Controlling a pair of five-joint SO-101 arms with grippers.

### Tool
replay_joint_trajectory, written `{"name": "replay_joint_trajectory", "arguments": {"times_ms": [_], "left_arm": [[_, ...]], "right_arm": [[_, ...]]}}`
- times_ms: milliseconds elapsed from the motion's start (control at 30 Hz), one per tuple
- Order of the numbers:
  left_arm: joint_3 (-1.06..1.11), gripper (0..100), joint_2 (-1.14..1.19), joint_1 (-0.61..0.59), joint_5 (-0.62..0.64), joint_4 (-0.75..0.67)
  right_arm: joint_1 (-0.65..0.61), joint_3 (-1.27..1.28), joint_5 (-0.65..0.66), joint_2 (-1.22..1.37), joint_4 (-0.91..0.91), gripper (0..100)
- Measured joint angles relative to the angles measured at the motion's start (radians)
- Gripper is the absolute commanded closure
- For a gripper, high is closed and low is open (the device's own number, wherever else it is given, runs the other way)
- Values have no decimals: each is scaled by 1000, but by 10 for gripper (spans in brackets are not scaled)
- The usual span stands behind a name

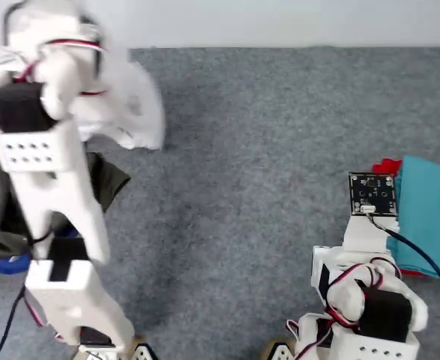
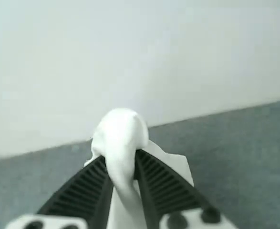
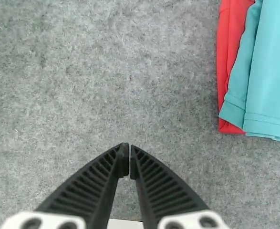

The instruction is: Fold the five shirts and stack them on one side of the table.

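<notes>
High view: grey table (image 1: pixel 242 150) as reference. Left arm (image 1: pixel 55 195) is stretched from the table's near-left edge toward its far-left corner, wrist raised and facing the back wall. Right arm (image 1: pixel 369 300) is tucked at the table's near edge, right of centre, wrist aimed down at the table. White shirt (image 1: pixel 133 112) is bunched over the table's far-left part, clamped in left gripper (image 2: pixel 123 162), with fabric bulging past the tips. Teal shirt (image 1: pixel 429 210) lies flat at the table's right edge, on red shirt (image 1: pixel 384 165). Olive shirt (image 1: pixel 107 180) is crumpled at the table's left edge under the left arm. Right gripper (image 3: pixel 129 155) has its tips together, holding nothing.
</notes>
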Motion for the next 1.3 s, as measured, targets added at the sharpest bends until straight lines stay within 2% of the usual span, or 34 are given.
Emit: {"name": "replay_joint_trajectory", "arguments": {"times_ms": [333, 600, 800, 933, 1033, 1167, 1300], "left_arm": [[-8, 987, 60, 379, 0, 207], [-29, 987, 74, 585, -31, 215], [-262, 987, 74, 689, -32, 215], [-416, 987, 72, 704, -32, 215], [-445, 987, 72, 672, -32, 215], [-399, 987, 74, 542, -32, 215], [-235, 987, 75, 381, -46, 215]], "right_arm": [[0, 0, 0, 0, 0, 990], [0, 0, 0, 0, 0, 990], [2, 18, 0, 0, -6, 990], [0, 20, 0, 0, -17, 990], [0, 20, 0, 0, -17, 990], [0, 20, 0, 0, -17, 990], [0, 20, 0, 0, -17, 990]]}}
